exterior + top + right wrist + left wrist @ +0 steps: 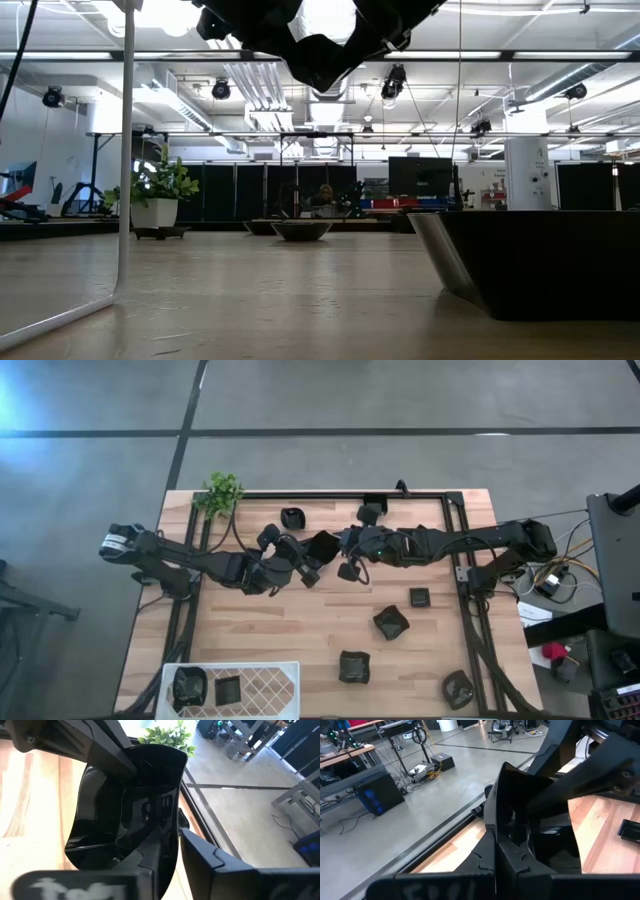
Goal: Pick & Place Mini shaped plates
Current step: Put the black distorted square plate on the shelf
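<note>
Both grippers meet on one plate [322, 547] held above mid-table, toward the far side. We read this as a handover in mid-air. Our left gripper [303, 565] pinches the plate's rim, as its wrist view shows, with a finger [506, 851] on each side of the wall. Our right gripper [341, 550] is opening around the rim to let go, the plate [131, 805] filling its wrist view.

Next, we judge, the right gripper must finish letting go while the left keeps its grip, then carries the plate to the tray [275, 685] at the near left, where two plates already lie. Releasing both at once would drop it.

Our left arm reaches in from the left edge, low and nearly straight; our right arm stretches in from the right, level with it. Other plates lie scattered at the far side and the near right of the table [300, 620].
</note>
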Motion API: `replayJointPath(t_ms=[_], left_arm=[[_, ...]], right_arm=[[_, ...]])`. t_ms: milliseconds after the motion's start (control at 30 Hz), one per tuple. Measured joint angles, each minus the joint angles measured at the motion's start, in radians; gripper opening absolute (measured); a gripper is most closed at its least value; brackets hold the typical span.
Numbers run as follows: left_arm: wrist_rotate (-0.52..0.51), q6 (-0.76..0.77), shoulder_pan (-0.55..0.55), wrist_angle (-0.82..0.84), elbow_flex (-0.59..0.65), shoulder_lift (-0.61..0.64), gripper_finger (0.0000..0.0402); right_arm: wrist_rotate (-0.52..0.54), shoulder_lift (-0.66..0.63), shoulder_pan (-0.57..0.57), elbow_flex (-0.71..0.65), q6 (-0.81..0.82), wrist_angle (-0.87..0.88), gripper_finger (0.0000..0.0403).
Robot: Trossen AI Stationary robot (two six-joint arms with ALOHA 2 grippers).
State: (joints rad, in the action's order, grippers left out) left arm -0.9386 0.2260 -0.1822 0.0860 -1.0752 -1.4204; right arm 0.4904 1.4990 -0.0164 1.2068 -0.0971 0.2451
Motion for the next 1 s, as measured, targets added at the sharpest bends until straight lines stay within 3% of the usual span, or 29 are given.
replayJointPath(t_ms=[367, 600, 733, 1000], left_arm=[[0.011, 0.009, 0.000, 0.000, 0.000, 0.003, 0.0000], [0.135, 0.011, -0.020, 0.046, 0.000, 0.040, 0.0000], [0.195, 0.035, -0.054, 0.139, -0.001, 0.109, 0.0000], [0.381, 0.229, -0.157, 0.460, -0.068, 0.235, 0.0000]], right_arm=[[0.006, -0.050, -0.083, 0.000, -0.003, 0.010, 0.0161], [0.006, -0.151, -0.128, 0.000, 0.021, 0.032, 0.0180], [0.003, -0.229, -0.159, 0.000, 0.070, 0.101, 0.0179], [-0.003, -0.341, -0.228, 0.000, 0.154, 0.206, 0.0169]])
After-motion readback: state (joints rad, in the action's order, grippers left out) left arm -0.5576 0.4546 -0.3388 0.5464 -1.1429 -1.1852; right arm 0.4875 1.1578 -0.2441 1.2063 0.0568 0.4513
